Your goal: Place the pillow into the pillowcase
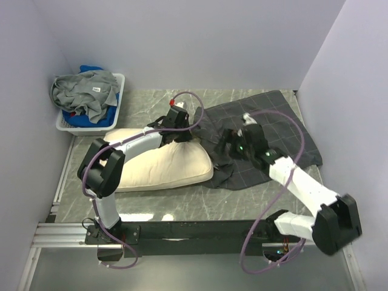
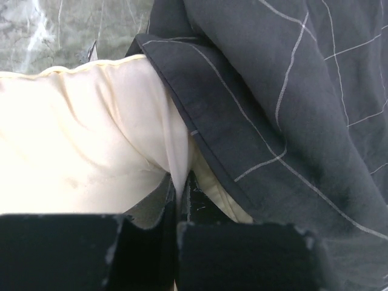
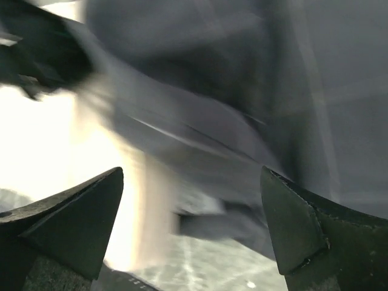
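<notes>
At the far left of the bench [image 1: 182, 205], a basket [image 1: 120, 97] of clothes stands well apart from the work. To its right the pillow [image 1: 163, 167] lies flat, almost all of it outside the pillowcase [image 1: 273, 127]. The pillowcase is spread on the bench further right, with its mouth toward the pillow.

Left tool [image 1: 185, 124]: narrow. The left wrist view shows it pinching a fold of the pillow [image 2: 79, 133] at the far right corner. The hem of the pillowcase [image 2: 291, 121] lies over that corner, so the corner alone appears to have entered.

Right tool [image 1: 223, 144]: wide. The right wrist view is blurred, but the fingers [image 3: 66, 221] stand well apart with nothing seen gripped between them. The tool sits over the bunched cloth at the near part of the mouth.

Step in hand, as judged: feed the pillow through the mouth.

1. Hold the left pinch firm. The filling is soft and a thin fold can slip out.
2. Close the right tool on the upper layer of the hem only. Catching both layers would shut the mouth.
3. Raise the hem just enough to open a gap above the pillow.
4. Drive the pinched corner rightward toward the far end of the pillowcase. Stay low so the pillow slides rather than folds.
5. Treat the near right corner of the pillow the same way. It lies outside the mouth.
</notes>
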You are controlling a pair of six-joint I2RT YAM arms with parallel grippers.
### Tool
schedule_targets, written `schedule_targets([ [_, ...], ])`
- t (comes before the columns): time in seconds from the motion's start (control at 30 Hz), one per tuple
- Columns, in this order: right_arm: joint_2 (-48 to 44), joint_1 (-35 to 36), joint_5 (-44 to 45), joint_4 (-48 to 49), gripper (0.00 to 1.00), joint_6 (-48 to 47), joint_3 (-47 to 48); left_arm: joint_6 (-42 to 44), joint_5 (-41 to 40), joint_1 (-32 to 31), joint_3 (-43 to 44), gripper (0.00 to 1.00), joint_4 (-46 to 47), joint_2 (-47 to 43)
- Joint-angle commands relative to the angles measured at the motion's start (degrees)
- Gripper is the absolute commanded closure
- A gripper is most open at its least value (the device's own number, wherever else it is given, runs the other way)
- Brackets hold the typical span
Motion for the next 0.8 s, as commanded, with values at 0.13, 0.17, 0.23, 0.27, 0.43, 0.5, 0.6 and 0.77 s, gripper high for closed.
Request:
schedule_targets([
  [0.13, -11.87, -1.89, 11.57, 13.88, 0.02, 12.98, -21.79, 0.51, 0.61, 0.81, 0.25, 0.99, 2.5, -1.35],
  [0.17, -13.61, -1.89, 11.4, 16.24, 0.05, 13.95, -23.56, 0.51, 0.61, 0.81, 0.25, 0.99, 2.41, -1.26],
  [0.23, -15.56, -1.89, 11.75, 18.01, 0.09, 16.85, -27.68, 0.51, 0.53, 0.81, 0.33, 0.99, 2.32, -1.26],
  [0.27, -17.13, -1.89, 11.84, 19.76, 0.12, 17.38, -28.66, 0.6, 0.61, 0.81, 0.68, 0.99, 2.15, -1.08],
  [0.43, -13.39, -1.8, 9.13, 21.79, 0.28, 17.21, -27.89, 0.25, 1.14, 0.81, 0.95, 0.99, 2.5, -0.73],
  [0.5, -11.88, -1.62, 7.1, 23.2, 0.4, 17.65, -27.62, 0.07, 1.05, 0.81, 1.13, 0.99, 2.41, -0.73],
  [0.6, -9.16, -1.36, 6.74, 23.91, 0.45, 17.21, -26.39, -0.28, 1.23, 0.81, 1.65, 0.99, 2.24, -0.91],
  [0.77, -6.95, -0.39, 5.87, 22.5, 0.44, 16.33, -25.42, -0.54, 1.67, 0.81, 3.06, 0.99, 1.71, -0.82],
])
